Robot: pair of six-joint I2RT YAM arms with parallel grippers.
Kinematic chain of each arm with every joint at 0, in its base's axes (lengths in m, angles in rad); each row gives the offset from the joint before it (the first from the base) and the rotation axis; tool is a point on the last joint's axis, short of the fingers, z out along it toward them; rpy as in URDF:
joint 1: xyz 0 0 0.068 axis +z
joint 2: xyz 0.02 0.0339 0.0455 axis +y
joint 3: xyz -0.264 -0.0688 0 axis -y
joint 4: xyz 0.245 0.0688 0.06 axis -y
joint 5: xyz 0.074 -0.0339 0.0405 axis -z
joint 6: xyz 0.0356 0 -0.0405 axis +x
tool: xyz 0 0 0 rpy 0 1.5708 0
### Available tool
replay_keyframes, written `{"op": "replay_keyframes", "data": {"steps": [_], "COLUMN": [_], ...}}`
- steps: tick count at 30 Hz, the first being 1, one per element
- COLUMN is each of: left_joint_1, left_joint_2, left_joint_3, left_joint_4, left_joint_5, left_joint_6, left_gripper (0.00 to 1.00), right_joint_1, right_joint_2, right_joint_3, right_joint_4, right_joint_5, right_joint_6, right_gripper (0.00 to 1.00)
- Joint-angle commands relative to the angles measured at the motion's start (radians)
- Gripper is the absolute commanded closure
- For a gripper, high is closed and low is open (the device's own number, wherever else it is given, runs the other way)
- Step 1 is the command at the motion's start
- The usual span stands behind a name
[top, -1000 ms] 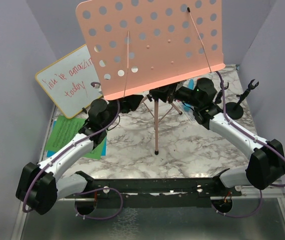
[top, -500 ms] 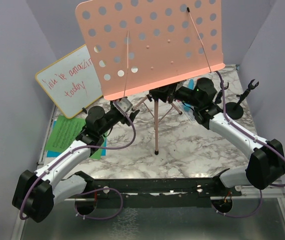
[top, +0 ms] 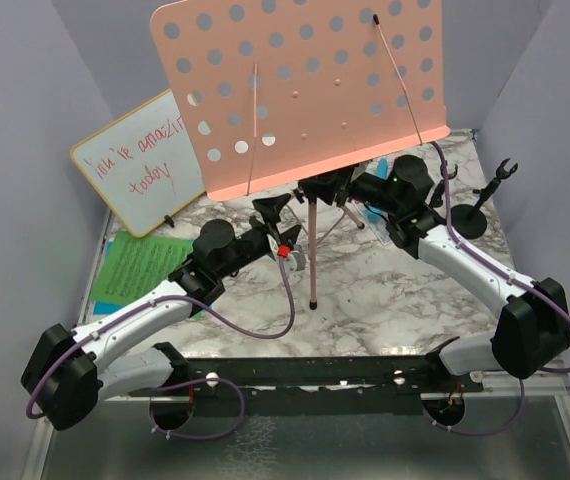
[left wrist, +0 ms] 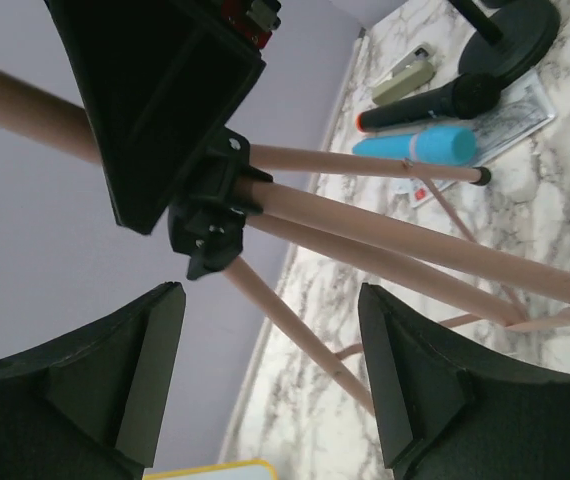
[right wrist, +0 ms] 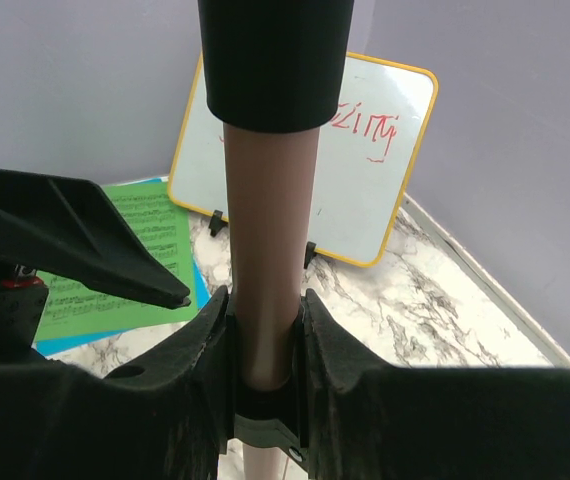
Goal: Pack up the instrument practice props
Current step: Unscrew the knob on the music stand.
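Marbled tabletop (top: pixel 385 290), perforated pink music holder (top: pixel 305 90)

1. Top cam sits above and behind me, looking down and away toward the far side. It's the wide one: the whole table (top: pixel 395 290), both my arms, the pink stand (top: pixel 312 265) in the middle and the whiteboard (top: pixel 140 165) far left.
2. Left wrist cam is low and rolled over. It peeks out between the fingers of my left gripper (left wrist: pixel 265 370), super close to the stand's leg hub. Past the legs it catches the microphones (left wrist: pixel 430 105) at the far right.
3. Right wrist cam is jammed right up against the stand's pole, which sits in my right gripper (right wrist: pixel 265 350). It faces far-left, toward the whiteboard and the green sheets (right wrist: pixel 135 250).
4. Overlap: all three see the stand. Top and right wrist share the whiteboard and green sheets.
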Motion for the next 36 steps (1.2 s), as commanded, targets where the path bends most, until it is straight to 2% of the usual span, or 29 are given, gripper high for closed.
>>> {"op": "replay_keyframes", "data": {"steps": [1,15,23,30,36], "left_joint_1": [-0.025,-0.028,-0.028,-0.026,-0.016], "left_joint_2": [0.04,0.124,0.152,0.146,0.131], "left_joint_3": [0.061,0.131,0.15,0.142,0.145], "left_joint_4": [0.041,0.048,0.047,0.047,0.046], "left_joint_5": [-0.064,-0.036,-0.043,-0.085,-0.179], "left_joint_6": [0.178,0.187,0.081,-0.214,-0.728], "left_gripper": [0.26,0.41,0.68,0.94,1.0], "right_joint_1": [0.013,0.013,0.013,0.013,0.013], "right_joint_2": [0.063,0.064,0.064,0.064,0.063], "right_joint_3": [-0.044,-0.041,-0.041,-0.039,-0.04], "right_joint_4": [-0.268,-0.273,-0.275,-0.278,-0.284], "right_joint_5": [-0.079,-0.08,-0.08,-0.08,-0.079], "right_joint_6": [-0.051,-0.057,-0.059,-0.062,-0.065], "right_gripper": [0.99,0.99,0.99,0.99,0.99]}}
